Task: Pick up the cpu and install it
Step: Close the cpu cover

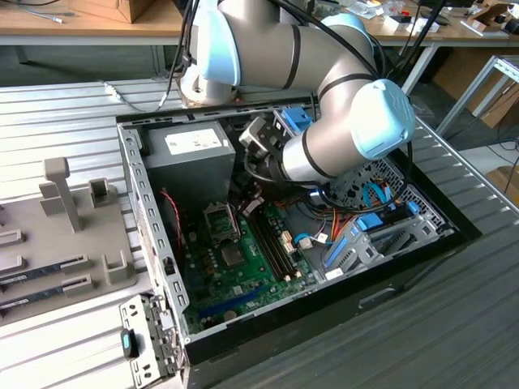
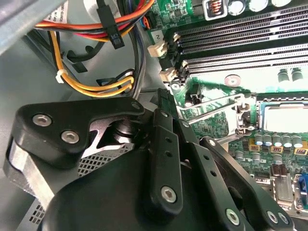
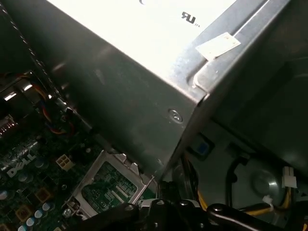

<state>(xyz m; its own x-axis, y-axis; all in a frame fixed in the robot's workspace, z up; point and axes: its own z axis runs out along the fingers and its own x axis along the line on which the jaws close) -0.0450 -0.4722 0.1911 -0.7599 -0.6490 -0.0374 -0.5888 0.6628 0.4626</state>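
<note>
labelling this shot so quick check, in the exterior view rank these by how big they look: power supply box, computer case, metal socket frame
1. computer case, largest
2. power supply box
3. metal socket frame, smallest

The box and frame both sit inside the case, so nearness barely affects this order.

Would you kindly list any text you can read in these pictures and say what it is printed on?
Power supply label, exterior view: several lines of print, too small to read.
Motherboard lettering, first wrist view: white print, tilted but readable, "DELL".
</note>
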